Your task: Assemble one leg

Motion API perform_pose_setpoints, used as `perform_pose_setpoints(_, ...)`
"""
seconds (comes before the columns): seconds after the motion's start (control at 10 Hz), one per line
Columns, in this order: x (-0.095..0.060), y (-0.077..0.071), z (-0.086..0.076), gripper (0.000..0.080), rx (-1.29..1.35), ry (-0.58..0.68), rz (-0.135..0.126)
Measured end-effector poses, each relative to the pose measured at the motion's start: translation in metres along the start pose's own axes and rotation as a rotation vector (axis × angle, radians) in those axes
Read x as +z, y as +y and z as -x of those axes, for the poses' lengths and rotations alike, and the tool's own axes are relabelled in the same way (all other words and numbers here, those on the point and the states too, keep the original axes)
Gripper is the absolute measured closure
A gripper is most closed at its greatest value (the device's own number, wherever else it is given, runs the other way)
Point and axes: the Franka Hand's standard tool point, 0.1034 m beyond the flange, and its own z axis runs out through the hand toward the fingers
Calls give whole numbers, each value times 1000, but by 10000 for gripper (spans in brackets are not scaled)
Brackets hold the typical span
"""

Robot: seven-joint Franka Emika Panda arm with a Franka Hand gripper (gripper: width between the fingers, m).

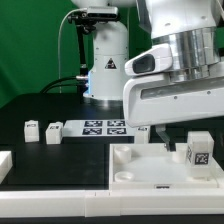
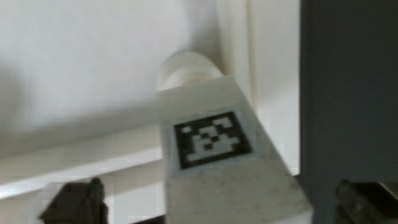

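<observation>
Gripper straddling leg at panel, jaws spread wide, no pinch; I'd say centred so fingers close evenly

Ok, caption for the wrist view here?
Wrist view: tagged white leg framed between fingers of the open claw, white panel behind it.

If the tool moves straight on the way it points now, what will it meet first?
Most likely the leg. In the wrist view it is right ahead of the open tool, centred in its gap. Depth is unclear, so I cannot tell how near it is.
</observation>
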Motion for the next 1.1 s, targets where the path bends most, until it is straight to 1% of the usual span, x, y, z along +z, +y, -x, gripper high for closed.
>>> perform_pose_setpoints(0.1,2,0,3,150,1,-10,8)
perform_pose_setpoints(0.2,3,1,7,150,3,-50,12)
perform_pose_setpoints(0.3,2,0,6,150,-2,-48,11)
perform_pose_setpoints(0.4,4,4,11,150,-8,-92,16)
perform_pose_setpoints(0.5,4,9,14,150,-1,-177,23)
perform_pose_setpoints(0.6,5,8,7,150,1,-161,20)
perform_pose_setpoints(0.8,6,8,9,150,0,-162,20)
perform_pose_setpoints(0.9,5,8,8,268,-1,-160,19)
perform_pose_setpoints(1.0,5,7,8,404,-2,-159,19)
perform_pose_setpoints(1.1,5,7,8,404,-2,-159,19)
